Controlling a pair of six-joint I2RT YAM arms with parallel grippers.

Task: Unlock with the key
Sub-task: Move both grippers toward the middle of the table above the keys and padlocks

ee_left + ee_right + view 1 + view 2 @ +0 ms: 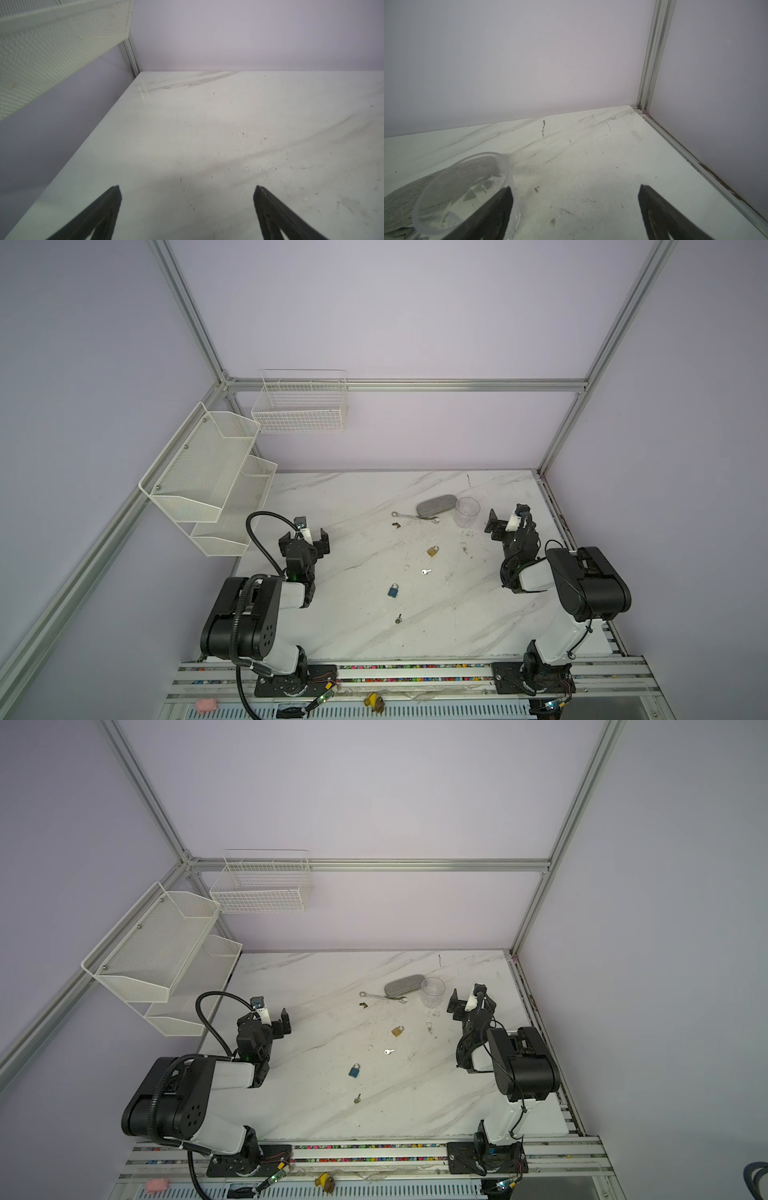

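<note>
Silver key (pixel 425 571) lies crosswise on the bench (pixel 357 639) between brass padlock (pixel 432 551) and blue padlock (pixel 393 591); left pincer (pixel 187 188) and right pincer (pixel 574 187) wide, empty.

Lab: aluminium frame (pixel 415 385), robot arms (pixel 249 614)

Key (pixel 425 571), seemingly flat, near brass padlock (pixel 432 551)
</note>
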